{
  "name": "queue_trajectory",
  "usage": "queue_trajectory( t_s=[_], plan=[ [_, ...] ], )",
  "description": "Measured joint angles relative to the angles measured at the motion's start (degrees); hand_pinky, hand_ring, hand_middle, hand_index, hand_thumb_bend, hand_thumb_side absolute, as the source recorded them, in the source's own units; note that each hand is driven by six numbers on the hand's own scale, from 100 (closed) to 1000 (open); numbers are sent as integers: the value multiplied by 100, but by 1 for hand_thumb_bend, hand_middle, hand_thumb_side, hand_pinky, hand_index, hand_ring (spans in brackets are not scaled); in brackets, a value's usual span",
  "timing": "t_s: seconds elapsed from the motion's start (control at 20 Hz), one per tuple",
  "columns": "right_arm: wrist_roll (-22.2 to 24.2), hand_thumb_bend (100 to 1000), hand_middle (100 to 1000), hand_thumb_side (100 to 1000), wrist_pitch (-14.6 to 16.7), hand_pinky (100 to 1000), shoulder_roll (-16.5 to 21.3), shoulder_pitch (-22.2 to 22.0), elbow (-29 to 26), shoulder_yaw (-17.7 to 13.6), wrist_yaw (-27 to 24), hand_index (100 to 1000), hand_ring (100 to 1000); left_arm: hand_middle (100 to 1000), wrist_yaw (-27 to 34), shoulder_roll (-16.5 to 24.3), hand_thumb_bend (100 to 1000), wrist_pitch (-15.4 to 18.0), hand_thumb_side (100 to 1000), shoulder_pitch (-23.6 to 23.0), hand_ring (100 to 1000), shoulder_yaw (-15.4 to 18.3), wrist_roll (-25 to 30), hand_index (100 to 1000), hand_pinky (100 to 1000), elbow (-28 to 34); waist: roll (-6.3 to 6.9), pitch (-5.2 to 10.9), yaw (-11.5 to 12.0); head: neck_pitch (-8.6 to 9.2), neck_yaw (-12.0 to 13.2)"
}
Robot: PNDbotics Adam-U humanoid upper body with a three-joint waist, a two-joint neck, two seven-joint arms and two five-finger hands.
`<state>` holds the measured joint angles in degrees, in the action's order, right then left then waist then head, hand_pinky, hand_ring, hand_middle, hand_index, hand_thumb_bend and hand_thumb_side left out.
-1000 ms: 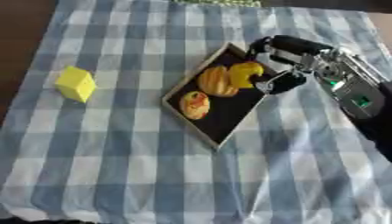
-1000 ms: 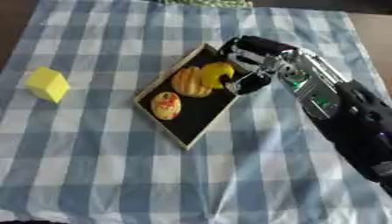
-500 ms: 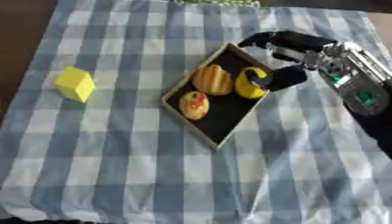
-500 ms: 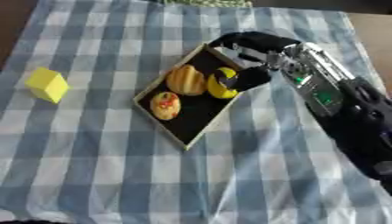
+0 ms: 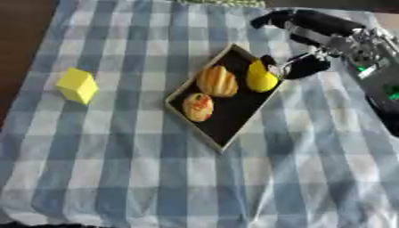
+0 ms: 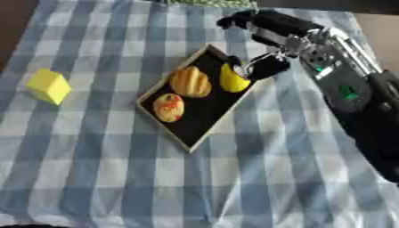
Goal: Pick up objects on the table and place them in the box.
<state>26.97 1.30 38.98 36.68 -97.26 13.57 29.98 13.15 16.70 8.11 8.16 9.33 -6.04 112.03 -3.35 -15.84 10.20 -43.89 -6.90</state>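
Three food items are seen in the black box point(image 5: 234, 120), the yellow one point(image 5: 261, 76) beside the opened right hand point(image 5: 308, 64), while the yellow block point(image 5: 76, 85) is left on the bench point(image 5: 117, 178).

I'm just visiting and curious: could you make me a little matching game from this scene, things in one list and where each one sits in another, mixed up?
Things:
1. yellow block
2. ridged orange piece
3. smooth yellow piece
4. round piece with red marks

Places:
A. in the box, at its far corner, right beside the robot hand
B. alone on the checked cloth, left of the box
C. in the box, nearest the camera of the three
D. in the box, between the other two

Pairs: 1-B, 2-D, 3-A, 4-C
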Motion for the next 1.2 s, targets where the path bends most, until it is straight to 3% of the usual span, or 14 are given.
queue_trajectory(
  t_s=[0.15,0.2,0.25,0.3,0.4,0.45,0.6,0.7,0.8,0.85,0.9,0.95,1.0,1.2],
  plan=[
    [-143,100,778,100,-220,926,118,-115,-424,-219,-258,892,1000,632,-56,49,100,31,661,29,832,-1,22,779,762,-2,0,0,-23,0,22],
    [-235,100,775,397,-307,925,178,-192,-592,-319,-349,891,1000,633,-149,109,100,60,659,59,832,-1,35,779,765,-2,1,0,-35,0,27],
    [-344,100,768,157,-393,925,250,-278,-772,-420,-446,891,1000,645,-283,193,100,101,637,100,833,-1,52,794,768,-6,1,0,-41,0,41],
    [-462,100,765,175,-468,925,327,-380,-965,-523,-543,890,1000,658,-491,315,100,155,623,163,835,-2,83,802,772,-11,1,0,-53,0,60],
    [-740,100,752,272,-564,921,497,-593,-1312,-734,-768,884,1000,697,-1061,644,100,300,459,366,843,-35,167,829,785,-56,3,0,-98,0,99],
    [-909,100,745,289,-572,919,585,-689,-1426,-840,-887,880,1000,715,-1383,854,100,381,418,484,847,-76,229,843,791,-97,8,0,-122,0,119],
    [-1483,100,739,246,-563,917,820,-929,-1585,-1153,-1180,874,996,762,-2297,1572,119,620,287,871,879,-290,539,895,824,-307,56,0,-180,0,155],
    [-1859,100,740,240,-523,916,942,-1097,-1609,-1347,-1330,872,996,780,-2773,2074,173,769,272,1170,895,-486,901,907,842,-545,107,0,-229,0,193],
    [-2170,100,735,285,-489,914,1034,-1253,-1621,-1524,-1430,866,994,800,-3099,2497,264,916,248,1448,913,-683,1343,917,866,-862,131,0,-268,0,237],
    [-2304,100,732,313,-488,912,1057,-1311,-1629,-1602,-1467,862,994,809,-3208,2671,371,981,205,1576,926,-777,1595,915,885,-1059,134,0,-282,0,264],
    [-2421,100,731,316,-496,912,1078,-1360,-1636,-1664,-1499,862,994,807,-3307,2819,385,1045,197,1715,926,-868,1862,915,887,-1276,140,0,-295,0,288],
    [-2522,100,728,336,-509,911,1086,-1394,-1637,-1714,-1519,858,993,802,-3390,2940,471,1112,138,1848,928,-955,2134,916,897,-1512,146,0,-311,0,310],
    [-2601,100,725,355,-525,910,1090,-1425,-1638,-1748,-1541,855,992,791,-3464,3029,508,1185,100,2000,928,-1037,2409,910,899,-1765,155,0,-324,0,328],
    [-2780,100,715,378,-591,904,1092,-1456,-1639,-1783,-1607,845,988,794,-3714,3154,617,1513,100,2543,936,-1317,3351,898,908,-2757,177,0,-341,0,367]
  ],
)
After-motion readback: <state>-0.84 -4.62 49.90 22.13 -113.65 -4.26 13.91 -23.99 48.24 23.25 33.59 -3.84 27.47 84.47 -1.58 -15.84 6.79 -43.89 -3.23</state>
